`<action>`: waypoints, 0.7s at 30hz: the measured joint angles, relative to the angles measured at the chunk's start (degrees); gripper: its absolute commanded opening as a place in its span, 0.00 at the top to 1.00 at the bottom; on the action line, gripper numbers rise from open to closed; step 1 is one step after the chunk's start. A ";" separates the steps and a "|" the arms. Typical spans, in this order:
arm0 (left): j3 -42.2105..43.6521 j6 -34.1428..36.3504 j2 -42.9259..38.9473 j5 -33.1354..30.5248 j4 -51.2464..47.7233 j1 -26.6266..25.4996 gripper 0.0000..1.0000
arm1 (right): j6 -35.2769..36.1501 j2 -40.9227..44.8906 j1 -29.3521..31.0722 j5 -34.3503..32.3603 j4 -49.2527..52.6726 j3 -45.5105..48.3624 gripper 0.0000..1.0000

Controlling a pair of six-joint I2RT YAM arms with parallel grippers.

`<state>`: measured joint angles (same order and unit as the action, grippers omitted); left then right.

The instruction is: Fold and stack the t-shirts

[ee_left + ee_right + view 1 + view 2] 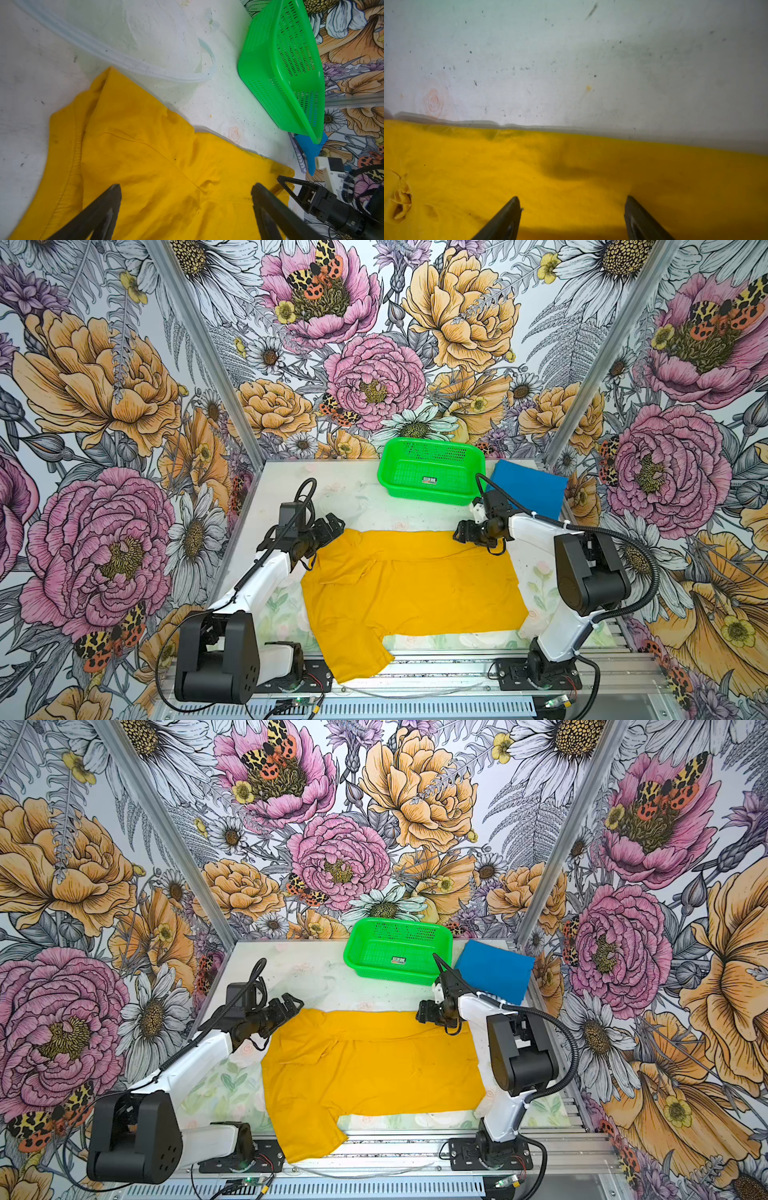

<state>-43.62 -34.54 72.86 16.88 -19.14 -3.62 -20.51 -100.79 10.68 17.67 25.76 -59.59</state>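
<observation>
Count: two shirts, one yellow and one blue; one basket; my two grippers.
Yellow shirt: it lies spread open on the table, in the middle between my arms, in both top views.
Long axis: it runs left to right across the table, parallel to the near edge.
Heading: the sleeve end lies toward my left arm and the straight end toward my right.
Sleeve: one sleeve sticks out at the near left, past the table edge and onto the metal rail.
Far edge: a band of cloth is folded back over the body along the whole far side, and the fold line is straight.
Blue shirt: folded to a flat rectangle in the far right corner, tilted a little, just beside the basket and well apart from the yellow one.
Basket: green, upright, at the far middle of the table.
Left gripper: jaws wide apart over the far left corner of the yellow shirt, gripping nothing.
Right gripper: over the far right corner, fingers spread with only flat cloth beneath, nothing gripped.
Contact: I cannot tell whether either gripper's tips touch the cloth.
</observation>
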 measured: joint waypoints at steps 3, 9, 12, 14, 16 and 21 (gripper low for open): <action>0.00 -0.02 0.00 0.37 0.24 0.00 0.01 | -0.04 4.33 1.01 -0.90 1.38 4.20 0.19; 0.02 -0.02 0.02 0.61 1.20 -0.52 0.01 | -1.14 16.79 3.13 -1.79 5.46 13.40 0.18; 0.02 -0.02 0.07 0.68 1.44 -1.07 0.01 | -1.77 22.08 3.23 -2.47 7.91 16.11 0.17; 0.02 -0.02 0.24 0.72 1.44 -1.16 0.01 | -2.45 24.48 3.21 -3.10 9.16 16.41 0.17; 0.02 -0.04 0.42 0.70 1.42 -1.25 0.01 | -2.73 25.57 2.84 -3.96 9.22 16.22 0.17; 0.02 -0.68 1.44 -0.13 0.17 -1.11 0.01 | -3.04 22.16 0.92 -7.13 9.57 12.46 0.13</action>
<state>-43.59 -35.22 74.30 16.75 -18.96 -4.73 -23.55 -78.63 11.60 10.55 35.33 -47.13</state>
